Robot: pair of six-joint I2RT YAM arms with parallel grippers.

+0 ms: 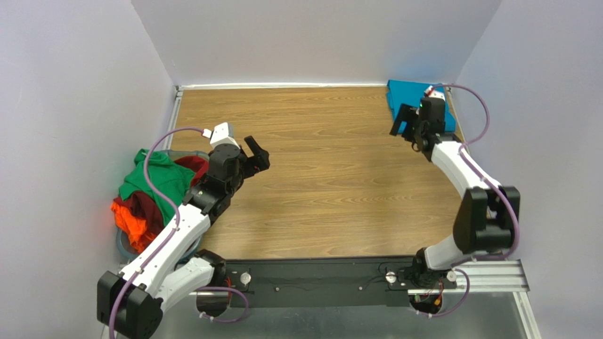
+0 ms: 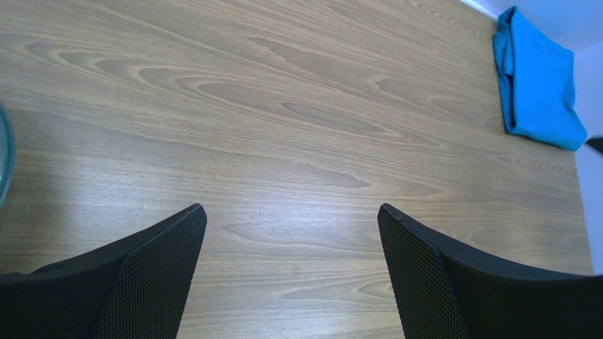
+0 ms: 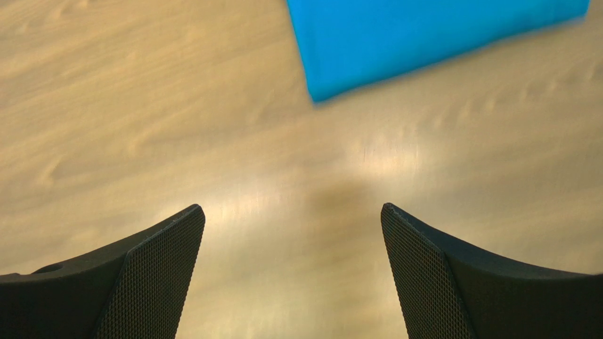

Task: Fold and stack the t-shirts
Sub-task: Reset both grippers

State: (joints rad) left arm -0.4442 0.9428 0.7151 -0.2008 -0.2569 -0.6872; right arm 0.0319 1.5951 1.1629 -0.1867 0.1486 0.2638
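Green shirt [image 1: 152,180], dark red shirt [image 1: 192,167], orange shirt [image 1: 134,220] heaped in basket [image 1: 122,245] | blue shirt [image 1: 405,95] folded on desk [image 1: 332,176] | left fingers [image 2: 148,282], right fingers [image 3: 439,282] wide, empty

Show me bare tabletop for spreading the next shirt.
The wooden middle of the table is bare, between the heaped basket at the left edge and the folded teal shirt in the far right corner. Those two spots are crowded.

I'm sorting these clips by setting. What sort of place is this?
Probably a robot lab test cell: plain white walls box in a wooden table, and the left arm and right arm are bolted to a black rail at its edge.
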